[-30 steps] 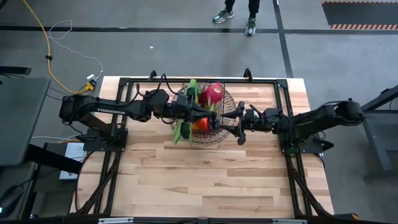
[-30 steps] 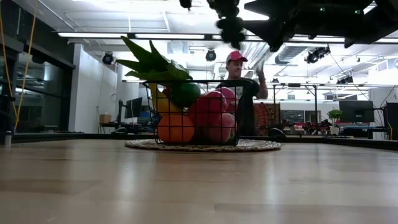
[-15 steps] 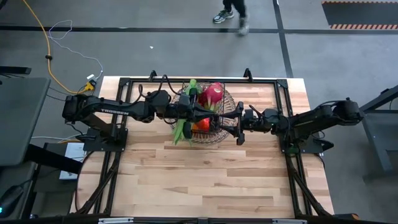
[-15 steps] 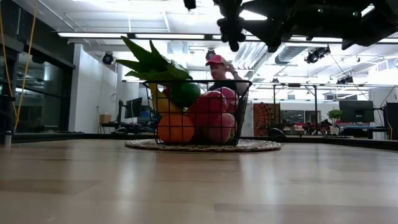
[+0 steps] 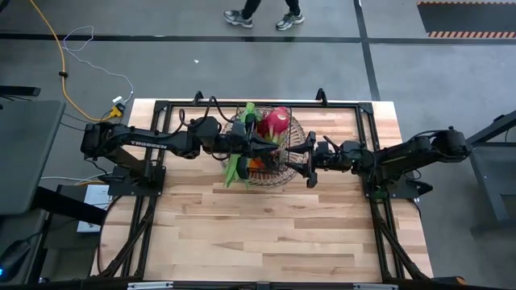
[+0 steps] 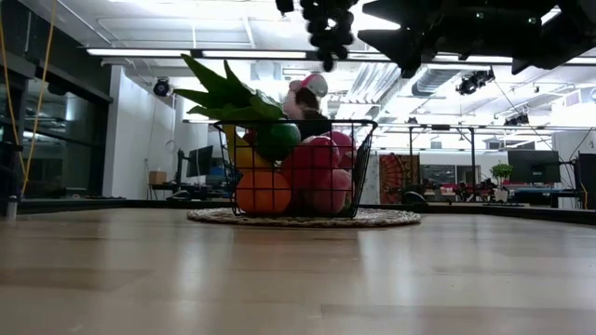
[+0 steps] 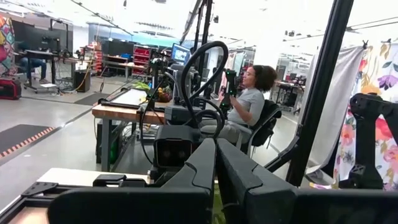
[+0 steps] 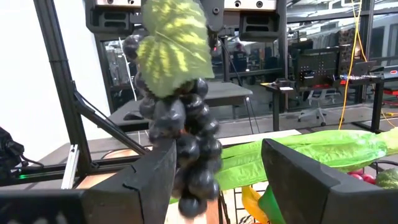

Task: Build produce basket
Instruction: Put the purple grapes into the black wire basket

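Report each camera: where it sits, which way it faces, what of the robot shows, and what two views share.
High view: overhead, straight down on the table; left gripper over the basket, right gripper beside it.
Low view: table-top height, level toward the basket; grapes hang above.
Left wrist view: on the left arm, forward past shut jaws.
Right wrist view: on the right arm, toward the grapes past open jaws.
Low and right wrist views share the grapes.
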Available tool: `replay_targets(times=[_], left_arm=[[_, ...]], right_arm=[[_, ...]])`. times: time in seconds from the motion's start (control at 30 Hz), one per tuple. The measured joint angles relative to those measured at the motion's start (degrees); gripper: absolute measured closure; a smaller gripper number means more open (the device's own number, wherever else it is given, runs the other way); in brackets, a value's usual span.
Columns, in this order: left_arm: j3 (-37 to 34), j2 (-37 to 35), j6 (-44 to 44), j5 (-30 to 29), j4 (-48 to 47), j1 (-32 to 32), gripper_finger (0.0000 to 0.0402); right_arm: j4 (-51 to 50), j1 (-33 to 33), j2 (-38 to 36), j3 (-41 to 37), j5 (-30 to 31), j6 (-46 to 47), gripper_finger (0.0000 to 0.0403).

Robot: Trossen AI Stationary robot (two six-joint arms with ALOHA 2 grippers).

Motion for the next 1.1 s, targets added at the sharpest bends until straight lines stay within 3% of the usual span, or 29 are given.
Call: replay_targets(times=[1.1], left_arm=[[0.0, 0.0, 0.4, 0.0, -1.7, 0.4, 0.0401]], right_arm=[[-0.4, 0.0, -1.9, -0.1, 0.0, -1.1, 0.0174]])
